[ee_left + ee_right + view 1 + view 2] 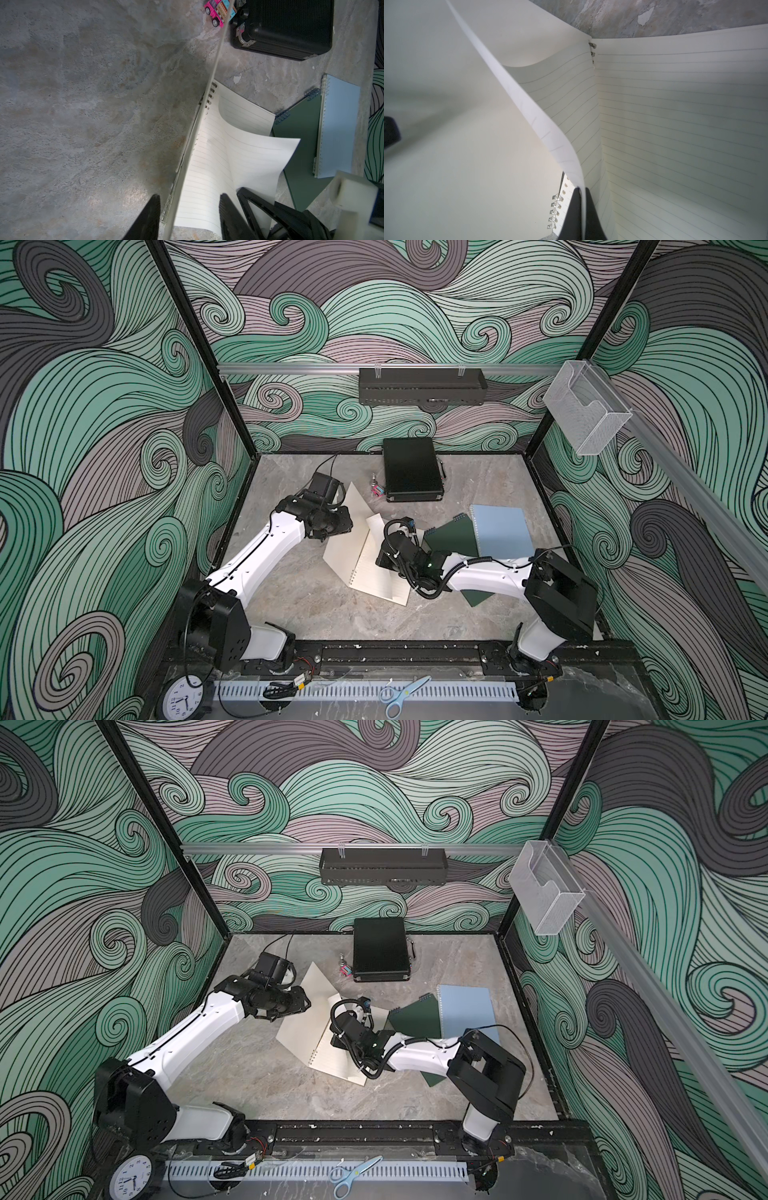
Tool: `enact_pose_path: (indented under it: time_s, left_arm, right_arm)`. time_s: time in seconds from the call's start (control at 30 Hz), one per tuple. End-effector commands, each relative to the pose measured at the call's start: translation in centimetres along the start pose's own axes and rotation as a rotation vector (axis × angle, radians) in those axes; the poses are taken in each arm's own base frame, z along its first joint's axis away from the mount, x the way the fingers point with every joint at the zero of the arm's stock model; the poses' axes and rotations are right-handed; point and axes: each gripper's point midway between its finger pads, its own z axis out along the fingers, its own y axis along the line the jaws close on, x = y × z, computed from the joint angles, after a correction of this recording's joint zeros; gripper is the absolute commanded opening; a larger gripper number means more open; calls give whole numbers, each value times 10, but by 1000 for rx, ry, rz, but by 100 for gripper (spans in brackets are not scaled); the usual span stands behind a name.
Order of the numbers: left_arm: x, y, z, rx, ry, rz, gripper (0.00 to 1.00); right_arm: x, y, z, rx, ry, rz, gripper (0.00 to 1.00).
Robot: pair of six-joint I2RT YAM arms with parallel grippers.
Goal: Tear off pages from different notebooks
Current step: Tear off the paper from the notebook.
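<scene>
At the middle of the bench (pixel 332 622) we see the beige notebook (pixel 374 572) lying open, our right pincer (pixel 582 189) clenched on one lined page (pixel 529 108) curling off its spiral, our left pincer (pixel 189 196) released astride the raised cover (pixel 347 547), and the light blue notebook (pixel 503 531) overlapping the dark green notebook (pixel 451 539) nearby.

The round, black-rimmed white wall clock (pixel 183 699) bears black hour numerals (small, 12 clearest, in both top views). Lettering on the pink plastic toy car (pixel 216 11) is unreadable.
</scene>
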Motion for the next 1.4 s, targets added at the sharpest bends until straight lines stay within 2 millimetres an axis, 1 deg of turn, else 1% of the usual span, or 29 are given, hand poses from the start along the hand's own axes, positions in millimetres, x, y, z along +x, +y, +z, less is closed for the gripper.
enact_pose_path:
  time_s: [0.0,0.17,0.2,0.27,0.3,0.33,0.37,0.53,0.7,0.73,0.77,0.8,0.93,1.03,1.1,1.2,1.27,1.3,1.37]
  left_arm:
    - [0,-3,0,11,26,18,45]
    - [-1,-3,4,8,29,20,46]
    - [1,0,13,-6,57,18,44]
    - [1,0,17,-12,68,18,38]
    - [1,1,18,-16,72,17,32]
    - [0,3,19,-31,71,14,18]
    - [0,6,18,-52,67,8,0]
    - [-5,30,9,-180,12,-33,0]
    - [0,58,-7,-317,-3,-108,0]
    - [3,60,-8,-328,8,-113,0]
    - [4,60,-16,-323,-6,-120,0]
    - [6,61,-19,-326,-7,-126,0]
    - [15,70,-29,-340,-12,-175,0]
    - [20,85,-42,-402,-46,-224,0]
    - [22,89,-47,-399,-71,-246,0]
    - [27,109,-56,-424,-147,-339,0]
    - [28,116,-58,-382,-183,-370,0]
    - [28,116,-59,-355,-192,-357,0]
    - [33,130,-70,-417,-201,-369,0]
  right_arm:
    - [10,-4,4,8,27,-12,0]
    - [12,-2,7,4,32,-12,0]
    - [12,-2,7,3,34,-15,0]
    - [12,-3,7,4,34,-14,0]
    - [12,-3,6,4,32,-16,0]
    - [12,-4,6,6,32,-16,0]
    - [12,-5,5,10,31,-16,0]
    - [9,-14,1,30,12,-16,0]
    - [11,-20,-2,58,2,-61,0]
    - [11,-19,-4,66,-8,-93,0]
    - [12,-18,-6,78,-15,-124,0]
    - [14,-16,-10,99,-25,-163,0]
    - [21,-7,-13,122,-39,-255,0]
    - [26,-1,-8,136,-38,-305,0]
    - [28,2,-2,142,-32,-327,0]
    - [28,-3,3,198,-29,-359,0]
    - [24,-10,2,242,-43,-378,0]
    - [21,-13,1,262,-55,-388,0]
    - [14,-28,-5,345,-82,-412,0]
